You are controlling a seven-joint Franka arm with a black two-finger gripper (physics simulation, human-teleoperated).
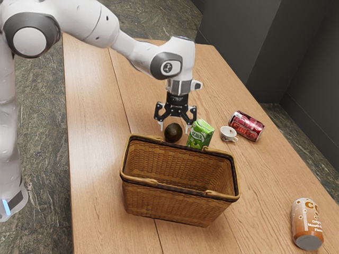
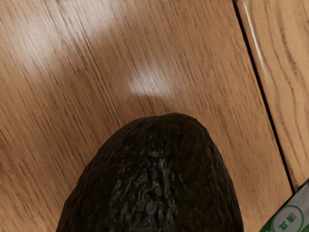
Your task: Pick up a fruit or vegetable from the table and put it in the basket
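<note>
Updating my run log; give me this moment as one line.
gripper: open, fingers astride avocado | avocado: ungripped, outside basket | next: probably close fingers

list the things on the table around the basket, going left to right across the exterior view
avocado → green carton → small cup → red can → orange and white can

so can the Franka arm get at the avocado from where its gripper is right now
Probably yes: the gripper is open right at the avocado, a finger toward either side, and nothing seems to cover the fruit. The green carton stands close to one finger, so that side looks tight.
</note>
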